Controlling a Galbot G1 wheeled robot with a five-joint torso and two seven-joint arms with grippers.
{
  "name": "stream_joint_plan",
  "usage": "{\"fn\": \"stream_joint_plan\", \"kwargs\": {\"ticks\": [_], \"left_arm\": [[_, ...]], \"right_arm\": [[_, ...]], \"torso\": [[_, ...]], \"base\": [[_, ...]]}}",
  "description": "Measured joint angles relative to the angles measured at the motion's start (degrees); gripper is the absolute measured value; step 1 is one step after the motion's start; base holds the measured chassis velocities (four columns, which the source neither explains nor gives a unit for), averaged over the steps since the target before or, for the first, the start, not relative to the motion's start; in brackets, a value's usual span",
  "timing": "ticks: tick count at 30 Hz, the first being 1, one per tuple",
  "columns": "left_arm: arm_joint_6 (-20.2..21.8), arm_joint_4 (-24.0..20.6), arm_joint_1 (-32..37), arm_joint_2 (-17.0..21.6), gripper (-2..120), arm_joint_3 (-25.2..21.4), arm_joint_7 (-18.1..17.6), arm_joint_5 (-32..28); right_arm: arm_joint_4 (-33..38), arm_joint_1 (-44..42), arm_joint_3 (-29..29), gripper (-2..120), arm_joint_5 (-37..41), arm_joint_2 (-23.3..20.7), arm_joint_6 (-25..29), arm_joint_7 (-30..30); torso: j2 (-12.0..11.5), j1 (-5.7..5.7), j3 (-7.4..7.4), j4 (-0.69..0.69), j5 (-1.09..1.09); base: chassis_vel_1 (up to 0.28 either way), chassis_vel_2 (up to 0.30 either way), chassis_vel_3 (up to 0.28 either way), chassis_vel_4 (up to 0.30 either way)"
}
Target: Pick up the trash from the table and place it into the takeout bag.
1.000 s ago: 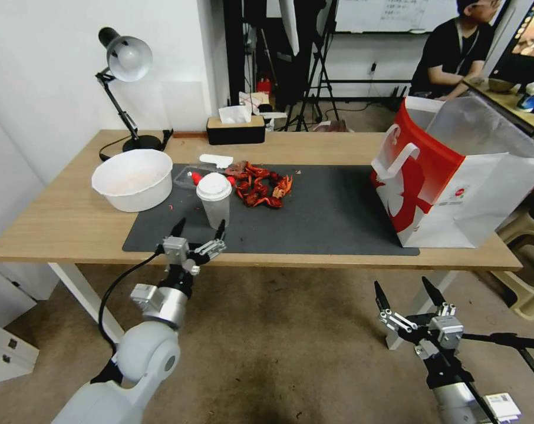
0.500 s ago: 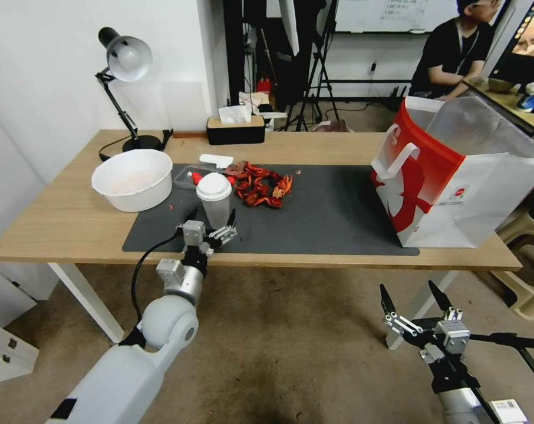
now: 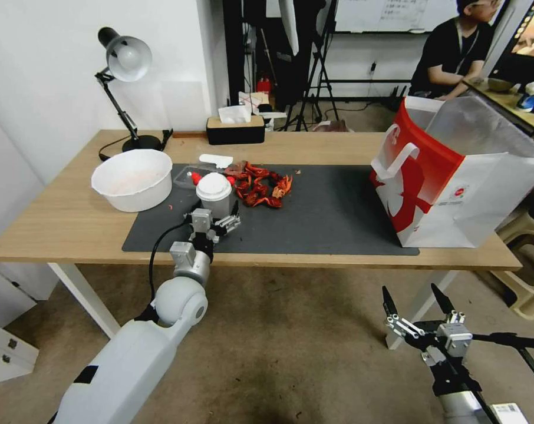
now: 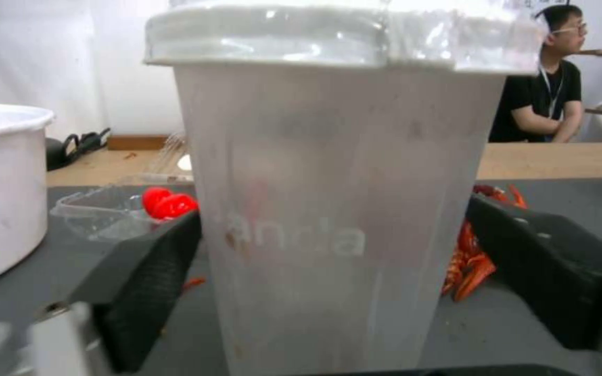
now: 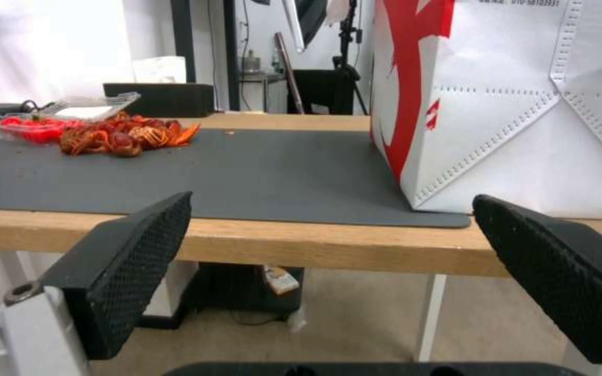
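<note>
Left gripper (image 3: 215,207) is at the clear cup (image 3: 214,198), fingers spread wide with one on either side of the cup wall. In the left wrist view the cup (image 4: 336,209) stands between the two black pads (image 4: 151,282); the near pad looks just at the wall, the far one has a gap, so not clamped yet. Approach is level and low on the body, likely so the pads close below the white lid (image 3: 214,185) instead of popping it off.

Cup stands upright on the dark grey mat (image 3: 332,218), near that mat's front-left part. Just behind the cup: a clear tray (image 4: 106,211) with red bits in it. Just beside the cup toward the bag side: the red crayfish shells (image 3: 260,187), not touching the cup. On the other side of the cup, partly on the mat, sits the large white bowl (image 3: 132,178), near but apart.

Takeout bag (image 3: 455,176) is well apart from the cup, upright at the mat's far right end on the table (image 3: 61,224), mouth open upward, ready for a drop from above.

Right gripper (image 3: 418,294) hangs idle below the table edge, on the bag's side, fingers spread and holding nothing; the right wrist view looks across the mat at the bag (image 5: 517,120).

Judgement: step in hand is closing on the cup; a hard squeeze on the thin plastic could crush it.
</note>
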Motion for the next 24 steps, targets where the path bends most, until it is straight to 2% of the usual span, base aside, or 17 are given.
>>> {"fn": "stream_joint_plan", "kwargs": {"ticks": [2,5,7,9,11,14,15,18,20,23,24], "left_arm": [[-0.48,0.03,-0.10,0.05,86,0.10,0.45,-0.13],[-2.79,-0.48,-0.44,0.45,71,0.57,2.69,-1.11],[-3.23,-0.81,-0.67,0.64,68,0.79,3.27,-1.48],[-4.26,-1.60,-1.86,1.25,56,1.80,4.79,-2.35],[-4.54,-1.88,-2.46,1.50,54,2.30,5.28,-2.80],[-4.99,-2.37,-5.56,2.02,38,4.18,7.26,-4.40],[-4.99,-2.37,-5.56,2.02,38,4.18,7.26,-4.40],[-4.98,-1.54,-9.71,2.17,29,7.18,8.31,-5.56],[-4.98,-1.49,-9.89,2.17,28,7.30,8.34,-5.60],[-4.93,1.42,-18.86,0.71,18,13.09,8.98,-8.03],[-4.93,1.42,-18.86,0.71,18,13.09,8.98,-8.03]], "right_arm": [[0.00,0.03,-0.02,100,-0.01,0.03,0.00,0.00],[-0.15,0.08,-0.10,100,-0.02,0.05,0.03,0.00],[-0.15,0.09,-0.11,100,-0.02,0.04,0.05,0.00],[-0.16,0.10,-0.12,100,-0.02,-0.02,0.10,0.00],[-0.16,0.10,-0.12,100,-0.02,-0.04,0.12,0.00],[-0.03,0.02,-0.12,100,0.00,0.01,0.22,-0.02],[-0.03,0.02,-0.12,100,0.00,0.01,0.22,-0.02],[0.04,-0.23,-0.10,100,0.00,0.14,0.51,-0.06],[0.04,-0.25,-0.10,100,0.00,0.15,0.52,-0.06],[0.33,-0.74,0.18,100,-0.05,0.34,0.75,-0.08],[0.33,-0.74,0.18,100,-0.05,0.34,0.75,-0.08]], "torso": [[0.00,0.00,0.00,0.00,0.00],[0.00,0.00,0.00,0.01,-0.01],[0.00,0.00,0.00,0.00,0.00],[0.00,0.00,-0.01,0.00,0.00],[0.00,0.00,-0.01,0.00,0.00],[0.00,0.00,-0.01,0.01,0.00],[0.00,0.00,-0.01,0.01,0.00],[0.00,0.00,-0.01,0.00,0.00],[0.00,0.00,-0.01,0.01,0.00],[0.00,0.01,0.00,0.00,-0.01],[0.00,0.01,0.00,0.00,-0.01]], "base": [[0.000,0.000,0.000,0.000],[0.000,0.000,0.000,0.000],[0.000,0.000,0.000,0.000],[0.000,0.000,0.000,0.000],[0.000,0.000,0.000,0.000],[0.000,0.000,0.000,0.000],[0.000,0.000,0.000,0.000],[0.000,0.000,0.000,0.000],[0.000,0.000,0.000,0.000],[0.000,0.000,0.000,0.000],[0.000,0.000,0.000,0.000]]}}
